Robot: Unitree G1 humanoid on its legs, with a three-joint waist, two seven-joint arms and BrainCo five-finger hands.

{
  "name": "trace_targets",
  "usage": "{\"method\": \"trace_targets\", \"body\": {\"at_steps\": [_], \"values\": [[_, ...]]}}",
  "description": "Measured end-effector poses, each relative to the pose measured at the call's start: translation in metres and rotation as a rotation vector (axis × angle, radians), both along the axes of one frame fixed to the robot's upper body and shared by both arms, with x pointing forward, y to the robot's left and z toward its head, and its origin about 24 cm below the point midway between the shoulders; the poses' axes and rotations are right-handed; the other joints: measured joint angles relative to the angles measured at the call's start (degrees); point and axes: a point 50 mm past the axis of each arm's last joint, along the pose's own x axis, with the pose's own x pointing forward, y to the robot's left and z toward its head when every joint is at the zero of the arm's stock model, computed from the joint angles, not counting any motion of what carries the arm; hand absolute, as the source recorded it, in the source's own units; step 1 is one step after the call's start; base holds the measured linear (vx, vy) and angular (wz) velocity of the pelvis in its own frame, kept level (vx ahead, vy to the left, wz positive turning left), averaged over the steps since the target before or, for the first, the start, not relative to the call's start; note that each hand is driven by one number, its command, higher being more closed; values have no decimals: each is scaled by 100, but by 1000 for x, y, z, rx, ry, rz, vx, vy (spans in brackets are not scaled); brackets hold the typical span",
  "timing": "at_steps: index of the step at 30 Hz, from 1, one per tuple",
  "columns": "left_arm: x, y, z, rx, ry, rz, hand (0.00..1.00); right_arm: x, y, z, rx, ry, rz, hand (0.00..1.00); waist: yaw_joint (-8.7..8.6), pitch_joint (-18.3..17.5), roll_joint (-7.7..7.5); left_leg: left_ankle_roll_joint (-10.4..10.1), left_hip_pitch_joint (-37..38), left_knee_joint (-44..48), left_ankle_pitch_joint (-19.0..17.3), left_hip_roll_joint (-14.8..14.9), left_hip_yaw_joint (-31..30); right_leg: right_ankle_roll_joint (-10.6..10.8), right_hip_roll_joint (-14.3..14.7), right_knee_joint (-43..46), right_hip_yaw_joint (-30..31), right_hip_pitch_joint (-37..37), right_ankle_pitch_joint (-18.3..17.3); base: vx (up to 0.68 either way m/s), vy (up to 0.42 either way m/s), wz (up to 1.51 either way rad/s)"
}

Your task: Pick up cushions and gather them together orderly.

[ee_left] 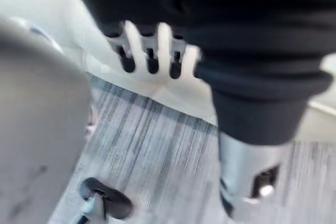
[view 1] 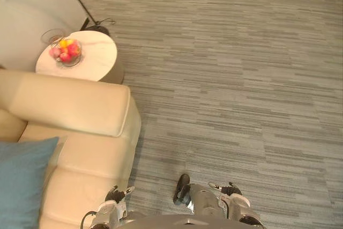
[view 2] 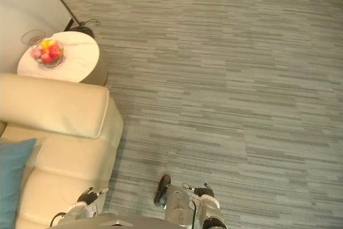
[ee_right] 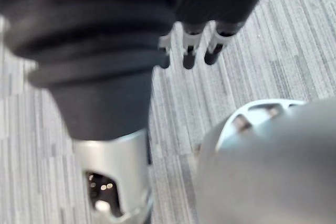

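So the blue cushion [view 1: 21, 181] is lying on the cream sofa [view 1: 80, 105], off to the robot's left, well apart from both hands. Left hand [ee_left: 149, 45] hangs low by the sofa's front corner, fingers loose and fairly straight, holding nothing. Right hand [ee_right: 191, 45] hangs over the grey carpet [view 1: 241, 79], fingers relaxed, empty too. A round side table [view 1: 94, 57] with a fruit bowl [view 1: 66, 52] sits past the sofa's end.
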Motion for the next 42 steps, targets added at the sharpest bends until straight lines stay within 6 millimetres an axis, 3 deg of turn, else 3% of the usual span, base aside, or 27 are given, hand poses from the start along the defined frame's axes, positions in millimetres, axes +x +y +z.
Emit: {"method": "trace_targets", "body": {"at_steps": [2, 4, 5, 6, 8, 11, 12, 13, 14, 16, 17, 18, 20, 23, 24, 25, 26, 27, 28, 29, 33, 36, 37, 39, 40, 42], "values": [[5, 0, 2, 1, -24, 0, 0, -3, 0, -1, -5, 9, -10, 0, -3, 49, 33, -14, -599, 1049, -247, 54, -811, -65, 127, 5, 240, 288, -175, 120, -18, -71], [8, 0, 4, 6, -38, -8, 0, -6, 1, -2, 4, 12, -29, 0, 1, 59, 21, -55, -978, 956, -383, -90, -1179, 7, 197, -75, 473, 465, -226, 155, 3, -69], [12, 1, 6, 9, -57, -9, 0, -10, -1, -3, 14, 30, -55, 0, 97, 66, 2, -44, -1252, 43, -426, -379, -1486, 130, 243, -212, 775, 617, -254, 188, 31, -71], [12, 1, 6, 9, -60, -9, 0, -10, -1, -4, 14, 31, -56, 0, 115, 67, -2, -46, -1284, -148, -427, -433, -1545, 140, 242, -229, 823, 630, -251, 225, 47, -97], [15, -2, 8, 3, -77, 3, 0, -10, -1, -3, 14, 30, -56, 0, 217, 64, -28, -129, -1477, -1455, -368, -832, -2319, 279, 251, -253, 1248, 638, -258, 183, 113, -95], [16, -4, 9, -4, -86, 30, 0, -9, 0, -3, 17, 30, -54, 0, 291, 54, -43, -272, -1536, -2294, -148, -1373, -3801, 524, 260, -199, 1826, 563, -267, 234, 192, -111], [14, -4, 8, -7, -85, 44, 0, -9, 2, -4, 19, 30, -50, 0, 335, 51, -38, -191, -1487, -2399, 98, -1477, -4165, 649, 318, -51, 2268, 496, -348, 253, 251, -153], [14, -4, 8, -7, -85, 45, 0, -8, 2, -3, 19, 29, -48, 0, 362, 52, -48, -213, -1401, -2397, 271, -1474, -4069, 698, 324, -1, 2394, 496, -381, 254, 307, -183], [14, 2, 9, 7, -86, 50, 0, -9, 6, -4, 28, 26, -45, 0, 365, -24, -189, -105, -1202, -2307, 311, -1472, -3564, 765, 276, 52, 2810, 513, -417, 257, 345, -148], [10, 10, 8, 26, -73, 48, 0, -12, 14, -6, 48, 28, -50, 0, 347, -196, -386, -1, -1096, -2271, 137, -1495, -3107, 798, 188, -121, 3136, 517, -287, 253, 364, -124], [8, 14, 8, 36, -65, 44, 0, -14, 19, -7, 61, 33, -50, 0, 336, -224, -428, 42, -1013, -2294, 102, -1514, -2899, 825, 158, -287, 3293, 534, -168, 227, 327, -113], [7, 18, 7, 53, -48, 18, 0, -16, 24, -10, 77, 45, -50, 0, 304, -320, -570, 57, -944, -2328, 95, -1547, -2654, 885, 95, -597, 3358, 592, 72, 236, 324, -138], [7, 18, 7, 61, -43, -8, 0, -16, 27, -11, 88, 57, -45, 0, 337, -330, -578, 64, -764, -2424, 99, -1614, -2462, 935, 69, -943, 3486, 687, 389, 139, 200, -120], [5, 12, 5, 53, -27, -31, 0, -13, 24, -10, 81, 54, -39, 0, 309, -349, -428, 70, -531, -2553, 101, -1647, -2040, 828, 33, -1296, 3257, 685, 877, 35, 109, -108], [1, 11, 3, 48, -11, -33, 0, -8, 19, -8, 71, 48, -31, 0, 311, -324, -233, 120, -401, -2677, 132, -1587, -1709, 575, -4, -1413, 2607, 656, 1083, 4, 94, -127], [0, 10, 2, 47, -8, -39, 0, -7, 16, -8, 67, 45, -29, 0, 307, -328, -194, 121, -339, -2741, 132, -1565, -1556, 450, -24, -1390, 2155, 636, 1052, -7, 64, -131], [1, 10, 3, 48, -10, -44, 0, -5, 14, -7, 62, 41, -27, 0, 309, -326, -159, 132, -225, -2859, 125, -1545, -1262, 233, -119, -1253, 1111, 575, 921, -7, 23, -97], [1, 11, 3, 52, -10, -45, 0, -4, 14, -6, 61, 38, -25, 0, 319, -282, -80, 132, -172, -2913, 125, -1546, -1077, 191, -188, -1176, 495, 543, 887, -28, -23, -132], [-2, 13, 2, 59, -1, -47, 0, 2, 16, -5, 60, 27, -9, 0, 336, -290, -102, 133, -144, -2915, 124, -1552, -777, 96, -248, -1140, -421, 486, 839, -32, -74, -130], [-3, 15, 2, 62, 2, -48, 0, 0, 16, -5, 57, 32, -3, 0, 338, -311, -144, 135, -120, -2914, 123, -1598, -716, 63, -243, -1163, -766, 493, 828, -30, -120, -112], [-3, 8, 1, 55, 6, -75, 0, -7, 1, -5, 24, 49, -15, 0, 286, -268, 13, 121, -44, -2933, 73, -1612, -1069, 62, 30, -1618, -297, 600, 948, -6, -106, -76], [-2, 3, 1, 44, 3, -81, 0, -13, -6, -6, 15, 63, -37, 0, 203, -321, 113, -23, 61, -2934, -99, -1440, -1104, 140, 362, -2056, -16, 738, 988, -1, -10, -49], [2, 3, 2, 47, -4, -84, 0, -15, -6, -6, 15, 67, -44, 0, 198, -316, 122, -47, -45, -2578, -172, -1348, -1096, 97, 392, -2053, 38, 747, 933, 13, 47, -29], [5, 3, 3, 48, -17, -88, 0, -18, -5, -8, 20, 81, -46, 0, 219, -226, -21, -41, -307, -1778, -192, -1197, -1087, 96, 395, -2050, 153, 781, 925, 13, 23, -32], [8, 1, 4, 43, -30, -89, 0, -20, -5, -9, 17, 94, -51, 0, 267, -165, -6, -26, -634, -934, -210, -1004, -1096, 90, 439, -2064, 269, 863, 920, 10, 20, -36], [10, 0, 5, 40, -37, -87, 0, -20, -10, -8, 3, 93, -53, 0, 296, -108, 46, 0, -744, -602, -272, -966, -1138, 92, 449, -2064, 460, 927, 918, 11, 52, -47]]}}
